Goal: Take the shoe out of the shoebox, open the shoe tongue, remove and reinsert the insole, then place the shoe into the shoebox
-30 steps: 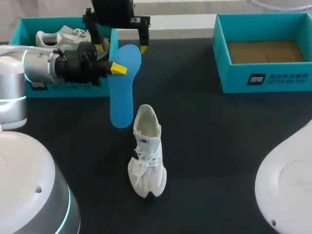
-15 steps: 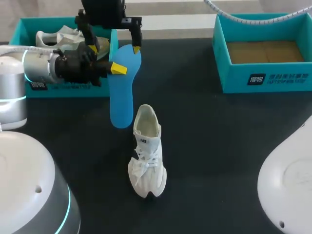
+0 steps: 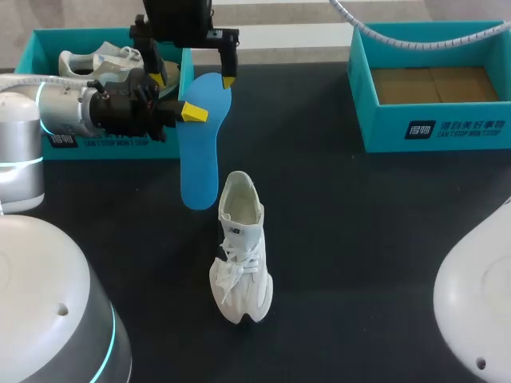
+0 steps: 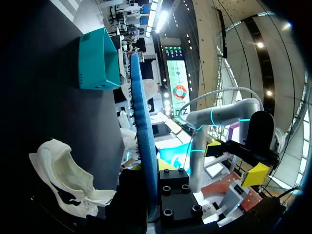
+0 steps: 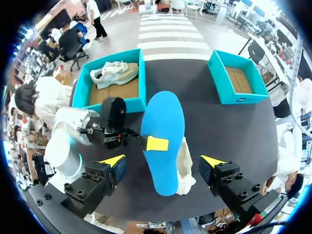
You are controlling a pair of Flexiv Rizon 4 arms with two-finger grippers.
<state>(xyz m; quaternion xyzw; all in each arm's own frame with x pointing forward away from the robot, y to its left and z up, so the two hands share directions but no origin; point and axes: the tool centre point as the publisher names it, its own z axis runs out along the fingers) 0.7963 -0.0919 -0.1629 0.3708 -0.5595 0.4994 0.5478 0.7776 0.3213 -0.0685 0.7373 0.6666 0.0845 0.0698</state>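
moved: the right gripper (image 3: 194, 78) has slid a little sideways and back over the insole's far end; insole, shoe and left gripper lie as they did.
insole: the blue insole (image 3: 200, 159) is out of the shoe and held up off the table, its long axis running from the left shoebox's corner down to just beside the shoe's heel opening; whether its near end touches the table cannot be told.
left gripper: the left gripper (image 3: 192, 112) is clamped on the insole's edge about a third of the way along, one yellow tip flat on the blue face; the left wrist view shows the insole (image 4: 141, 122) edge-on between its fingers.
right gripper: spread wide, holding nothing, one yellow tip to each side of the insole (image 5: 165, 117) and above it, apart from it.
shoe: the white shoe (image 3: 239, 247) stands upright on the black table (image 3: 359, 239), toe toward the robot.
boxes: the left shoebox (image 3: 112, 148) holds a second shoe (image 3: 100, 57); the right shoebox (image 3: 431, 132) stands well apart.
step: removal looks done; reinsertion is in hand.
next: probably the right fingers must drop and close on the far end, then the near end be steered into the shoe's opening without tipping the shoe.
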